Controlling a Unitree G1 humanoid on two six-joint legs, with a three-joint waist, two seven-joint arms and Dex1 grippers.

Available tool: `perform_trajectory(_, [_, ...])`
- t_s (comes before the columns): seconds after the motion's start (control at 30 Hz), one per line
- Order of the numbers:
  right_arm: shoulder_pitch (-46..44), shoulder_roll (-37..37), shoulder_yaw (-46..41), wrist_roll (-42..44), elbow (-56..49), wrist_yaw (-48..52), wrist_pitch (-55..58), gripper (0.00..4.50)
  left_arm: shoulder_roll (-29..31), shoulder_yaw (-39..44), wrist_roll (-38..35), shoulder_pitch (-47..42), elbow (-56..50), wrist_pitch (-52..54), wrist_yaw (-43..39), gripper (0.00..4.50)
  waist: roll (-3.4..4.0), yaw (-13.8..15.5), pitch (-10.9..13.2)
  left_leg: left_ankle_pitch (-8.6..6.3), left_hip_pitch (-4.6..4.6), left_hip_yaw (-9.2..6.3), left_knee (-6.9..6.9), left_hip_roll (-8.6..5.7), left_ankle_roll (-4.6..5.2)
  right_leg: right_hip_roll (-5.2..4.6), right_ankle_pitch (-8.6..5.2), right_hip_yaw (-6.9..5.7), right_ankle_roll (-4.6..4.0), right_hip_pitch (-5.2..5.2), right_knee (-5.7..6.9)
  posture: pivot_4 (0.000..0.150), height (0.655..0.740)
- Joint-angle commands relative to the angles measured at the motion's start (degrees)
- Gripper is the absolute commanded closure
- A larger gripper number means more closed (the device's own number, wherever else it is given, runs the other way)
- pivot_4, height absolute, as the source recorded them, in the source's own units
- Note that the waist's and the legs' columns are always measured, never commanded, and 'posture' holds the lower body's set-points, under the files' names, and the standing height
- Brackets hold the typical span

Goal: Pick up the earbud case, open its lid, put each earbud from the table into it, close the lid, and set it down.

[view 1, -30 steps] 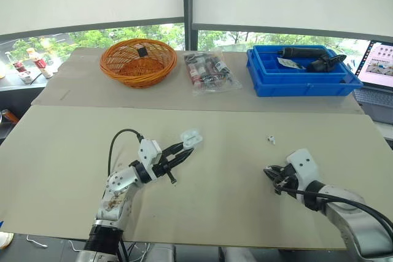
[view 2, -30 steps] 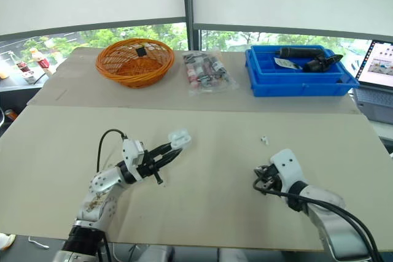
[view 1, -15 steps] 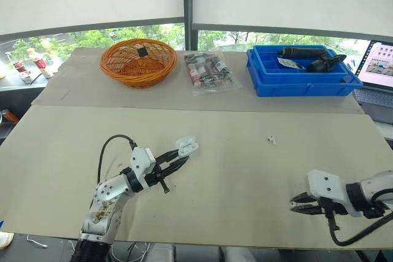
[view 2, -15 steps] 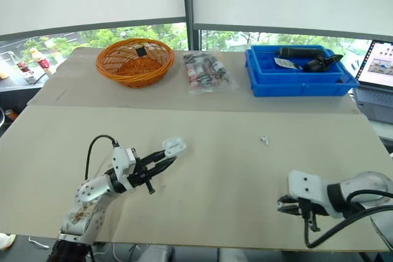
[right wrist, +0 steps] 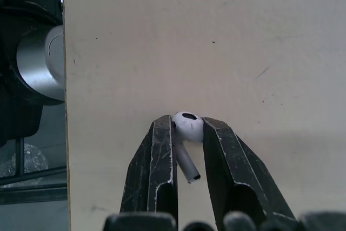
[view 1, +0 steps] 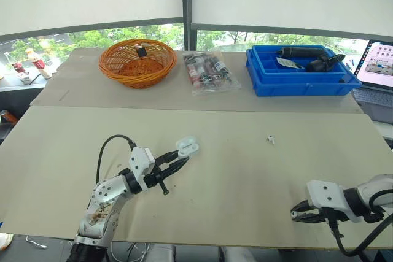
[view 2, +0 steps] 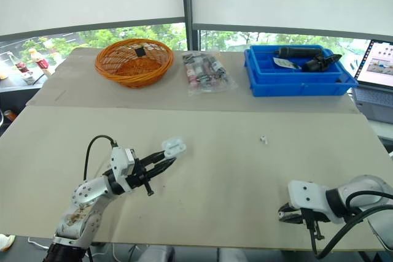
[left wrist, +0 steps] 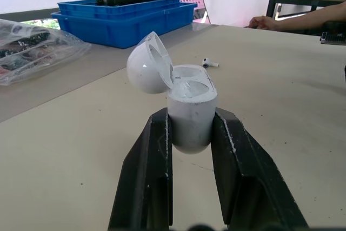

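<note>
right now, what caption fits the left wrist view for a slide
Left pincer clamps the earbud case, lid open, one earbud lying on the table beyond it.

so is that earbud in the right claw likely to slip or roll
Probably slippery: the earbud looks smooth and glossy, pinched only at its rounded head by the right claw. With that round head, it might roll if dropped.
</note>
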Motion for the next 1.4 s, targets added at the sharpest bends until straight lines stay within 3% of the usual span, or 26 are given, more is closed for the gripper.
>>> perform_trajectory(0.03, [-0.86,0.21,1.17,-0.5,0.94,-0.32,1.52,3.67,0.35,0.26,-0.85,-0.72,-2.47,-0.15,0.11,4.0,-0.02,-0.03,-0.01,0.0,0.0,0.0,0.0,0.0,0.0,0.0,0.0,0.0,0.0,0.0,0.0,0.15,0.7303])
perform_trajectory(0.07, [-1.18,0.33,1.23,-0.59,1.18,-0.55,1.58,3.08,0.35,0.24,-0.87,-0.76,-2.51,-0.1,0.14,4.0,-0.03,-0.05,-0.01,0.0,0.01,0.0,0.0,0.0,0.0,0.0,0.0,0.0,0.0,0.01,0.0,0.15,0.7303])
perform_trajectory(0.27, [-1.82,0.59,-0.03,1.55,0.41,-0.3,2.74,1.07,0.37,-0.05,-0.84,-0.33,-3.12,0.36,0.41,4.0,-0.1,-0.24,-0.04,0.0,0.04,0.0,0.0,0.01,0.0,0.01,0.02,0.0,-0.01,0.04,0.0,0.15,0.7303])
perform_trajectory(0.4, [-1.66,-0.72,-4.08,4.94,-4.48,-1.17,7.9,1.07,0.52,0.0,-0.84,0.12,-3.39,0.68,0.44,4.0,-0.06,-0.23,-0.03,0.0,0.03,0.0,0.0,0.0,0.0,0.0,0.01,0.01,-0.01,0.04,0.01,0.15,0.7303])
perform_trajectory(0.53, [1.01,-4.74,-9.68,6.89,-16.79,-2.36,20.15,1.07,0.59,-0.04,-0.72,0.92,-3.8,0.86,0.58,4.0,0.08,0.12,0.0,0.0,-0.01,0.0,0.0,-0.01,0.0,0.0,0.01,0.01,-0.01,0.0,0.02,0.15,0.7303])
perform_trajectory(0.73, [1.45,-11.76,-6.45,0.94,-30.47,-10.2,37.18,1.07,0.31,-1.09,-0.26,1.95,-4.64,1.14,1.33,4.0,0.07,0.25,0.0,0.0,-0.03,-0.01,0.0,-0.01,0.0,-0.01,0.01,-0.01,0.0,0.0,-0.01,0.15,0.7303])
perform_trajectory(1.0, [-3.19,-12.2,5.43,-3.49,-27.39,-14.13,38.43,1.07,0.41,-1.82,-0.04,2.06,-4.92,1.12,2.02,4.0,0.06,0.2,0.0,0.0,-0.04,0.0,0.0,-0.01,0.0,-0.02,0.01,-0.01,0.0,-0.03,-0.06,0.15,0.7303])
perform_trajectory(1.33, [-4.83,-10.9,7.61,-2.52,-24.63,-13.72,39.19,1.07,0.42,-2.11,-0.02,2.69,-5.15,0.91,2.57,4.0,0.06,0.16,0.0,0.0,-0.04,0.0,0.0,0.0,0.0,-0.02,0.01,-0.02,0.0,-0.04,-0.06,0.15,0.7303])
perform_trajectory(1.4, [-4.54,-10.69,7.53,-2.37,-24.44,-13.66,39.26,1.61,0.36,-2.21,-0.04,2.67,-5.1,0.86,2.57,4.0,0.06,0.16,0.0,0.0,-0.04,0.0,0.0,-0.01,0.0,-0.02,0.01,-0.02,0.0,-0.04,-0.05,0.15,0.7303])
